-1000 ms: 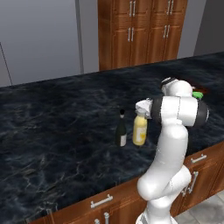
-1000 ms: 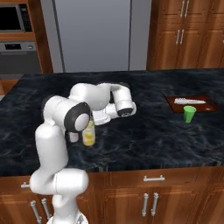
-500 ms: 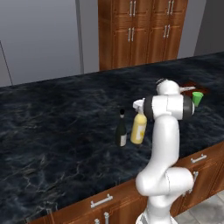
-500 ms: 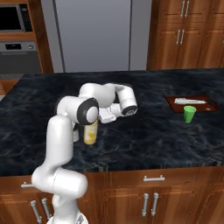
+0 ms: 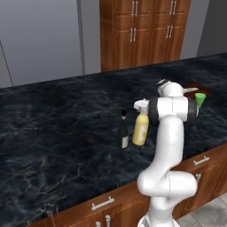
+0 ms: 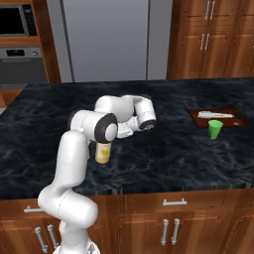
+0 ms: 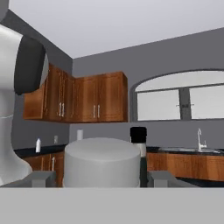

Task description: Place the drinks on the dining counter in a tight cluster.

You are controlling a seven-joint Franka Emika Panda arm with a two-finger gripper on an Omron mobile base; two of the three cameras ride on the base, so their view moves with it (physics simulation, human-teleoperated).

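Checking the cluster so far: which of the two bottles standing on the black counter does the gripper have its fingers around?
The yellow juice bottle with the whitish cap: the gripper sits at its cap, while the slim dark wine bottle stands free beside it.

The dining counter (image 5: pixel 53 128) lies bare to the left of the wine bottle (image 5: pixel 123 131); the juice bottle (image 5: pixel 141 128) stands just beside it, leaving only a slim gap; the green cup (image 6: pixel 215 129) and tray (image 6: pixel 218 117) sit well apart at the right end.
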